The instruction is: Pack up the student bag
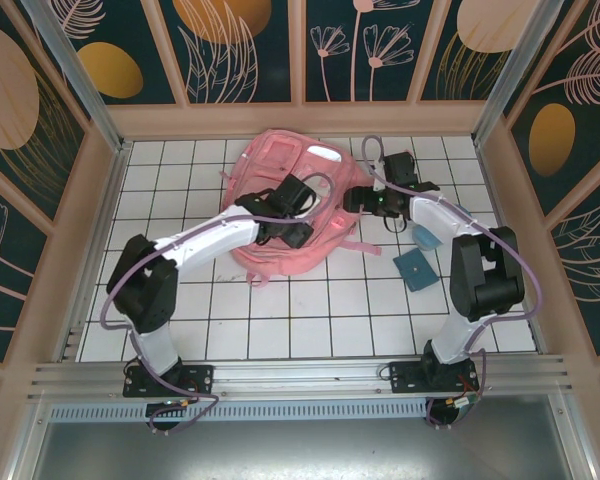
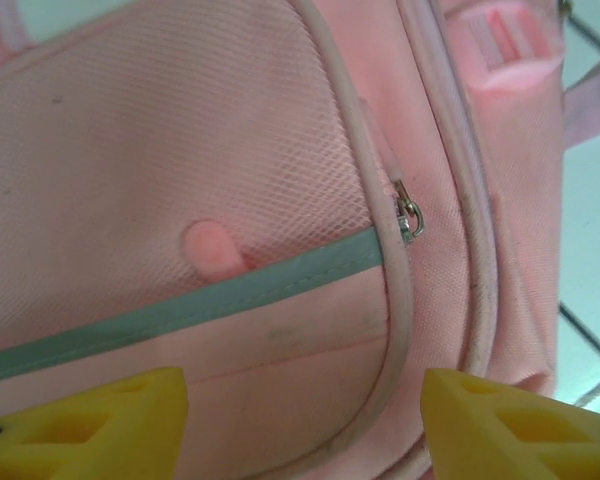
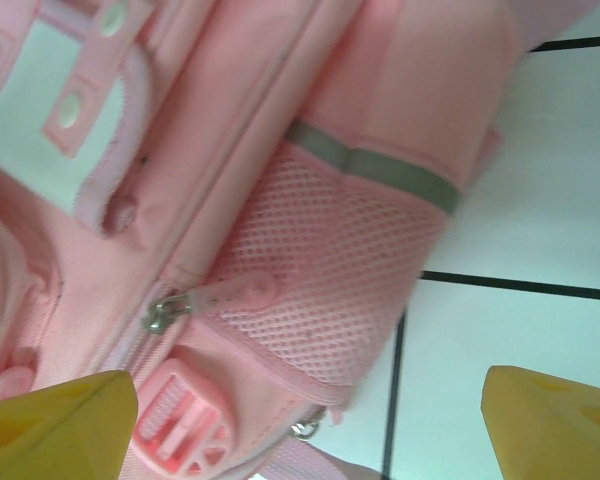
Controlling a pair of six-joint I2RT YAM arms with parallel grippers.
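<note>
Both arms reach forward, left hand (image 2: pixel 305 420) and right hand (image 3: pixel 310 420) spread wide

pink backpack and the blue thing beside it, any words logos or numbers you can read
No readable text anywhere.
The pink backpack shows plain fabric, mesh, a grey strip and a metal zipper pull, no lettering.
The blue flat item looks blank but is too small to be sure.

We see a white tiled table (image 1: pixel 310 320). The student bag (image 1: pixel 265 160) lies by its far edge. A blue flat thing (image 1: pixel 415 268) and a paler blue piece (image 1: pixel 426 237) lie nearer its right edge.
</note>
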